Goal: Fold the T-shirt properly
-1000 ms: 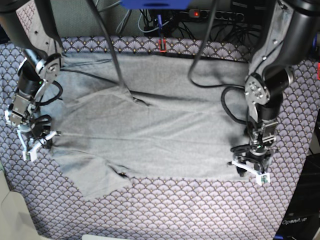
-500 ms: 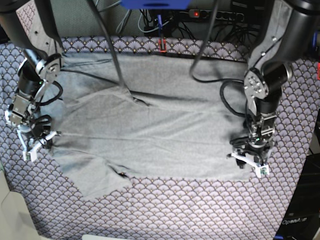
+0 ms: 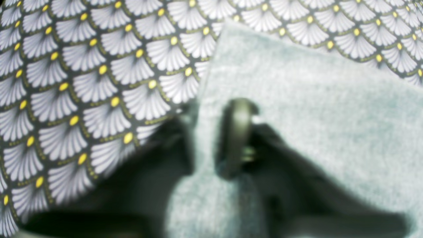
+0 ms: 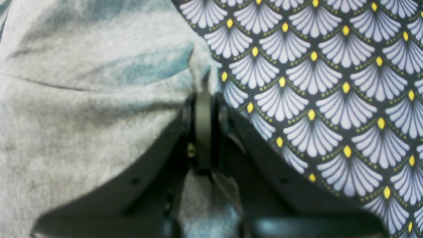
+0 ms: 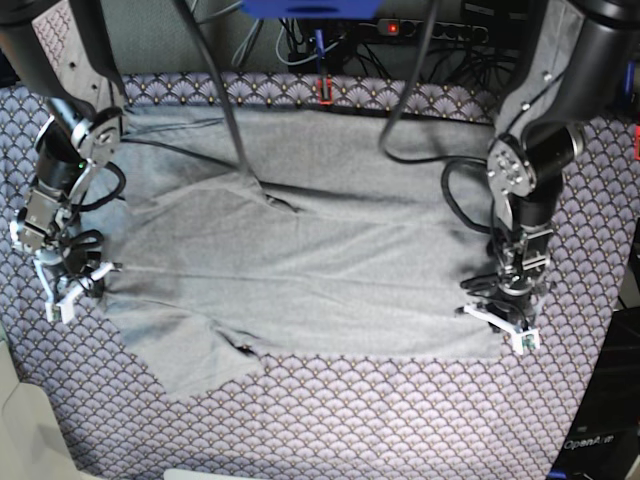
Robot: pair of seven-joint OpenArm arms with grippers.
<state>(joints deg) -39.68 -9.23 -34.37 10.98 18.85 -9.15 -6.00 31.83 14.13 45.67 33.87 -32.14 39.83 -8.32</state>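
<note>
The light grey T-shirt [image 5: 300, 270] lies spread out and slightly wrinkled on the purple fan-patterned tablecloth [image 5: 400, 420]. My left gripper [image 5: 503, 325] stands at the shirt's front right corner. In the left wrist view this gripper [image 3: 208, 138] is closing on a raised fold of the T-shirt [image 3: 314, 115] at its edge. At the shirt's left edge is my right gripper [image 5: 68, 290]. Seen from the right wrist, that gripper [image 4: 203, 99] is shut, with the T-shirt [image 4: 82, 99] bunched at its tips.
Black cables [image 5: 225, 110] hang from the arms across the shirt's back part. A power strip [image 5: 430, 30] and a tangle of wires sit behind the table. The tablecloth [image 3: 82, 82] shows beside both grippers, and a sleeve lies at the front left [image 5: 190, 360].
My left gripper has come down onto the shirt's front right corner and is closing on the fabric. The right arm has not moved.
</note>
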